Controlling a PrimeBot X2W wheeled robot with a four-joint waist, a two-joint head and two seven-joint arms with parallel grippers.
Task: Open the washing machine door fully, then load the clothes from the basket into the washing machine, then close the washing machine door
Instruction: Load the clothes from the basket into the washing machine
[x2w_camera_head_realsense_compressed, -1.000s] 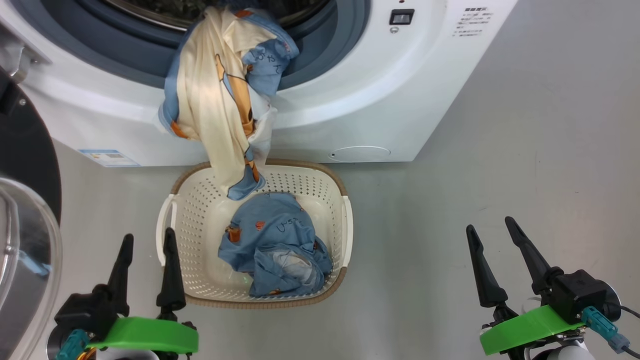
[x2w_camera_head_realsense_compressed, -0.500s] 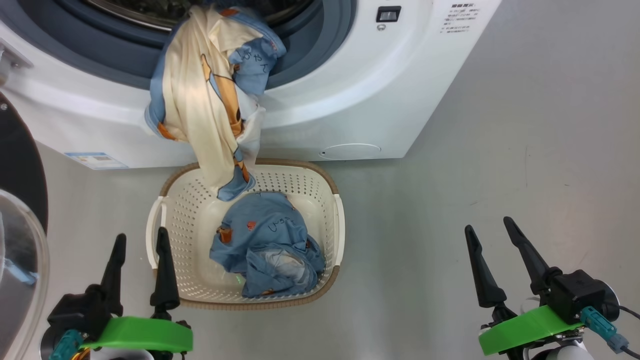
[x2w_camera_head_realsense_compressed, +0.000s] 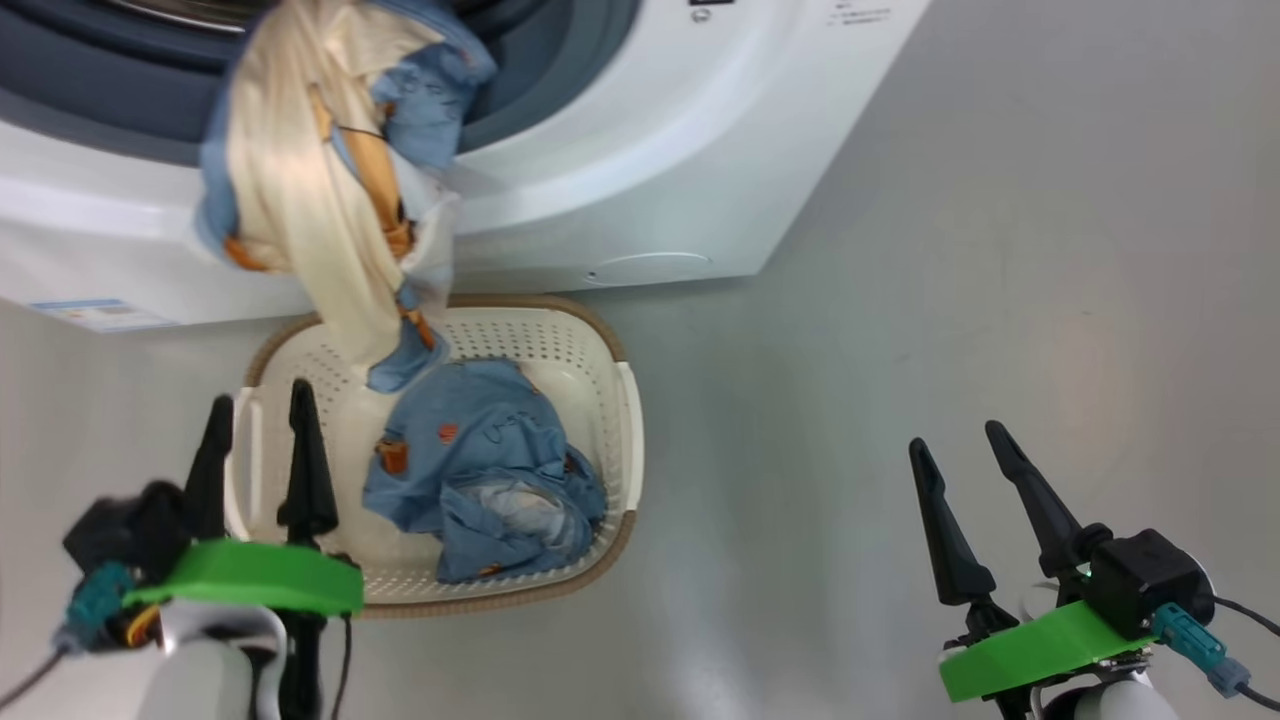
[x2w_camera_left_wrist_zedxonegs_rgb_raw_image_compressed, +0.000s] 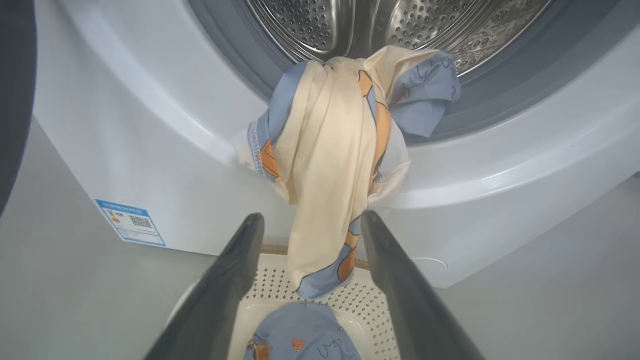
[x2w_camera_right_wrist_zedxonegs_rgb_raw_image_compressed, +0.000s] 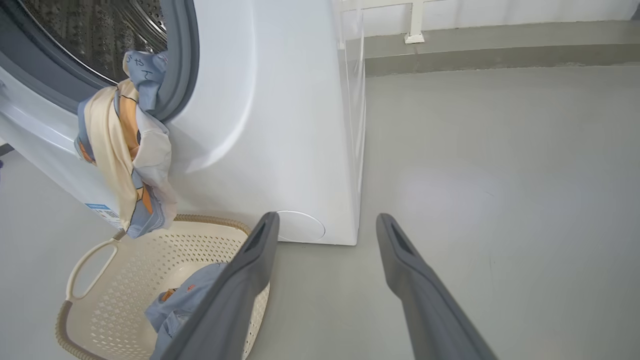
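Head view: the washing machine has its mouth uncovered, so the opening step looks done. The loading is only partly done. One draped garment, cream and blue, hangs from the gasket down the white front, and its tail reaches into the basket on the floor just below. More blue clothes lie crumpled in the bottom of the basket. The left gripper hangs over the basket's left end with its fingers spread and nothing between them. The right gripper is well apart from the basket, over bare floor; it too is wide open and holds nothing.

Left wrist view: the steel drum shows above the draped garment, most of which is outside the drum. The fingers point towards the garment's lower end without touching it. A dark slab at the left edge is probably the washing machine door, swung aside.

Right wrist view: the parted fingers frame empty floor beside the machine's corner. The garment trails over the rim, and the blue heap sits in the basket.

What appears to remain: push the hanging garment fully inside, move the blue heap in, then shut the door.
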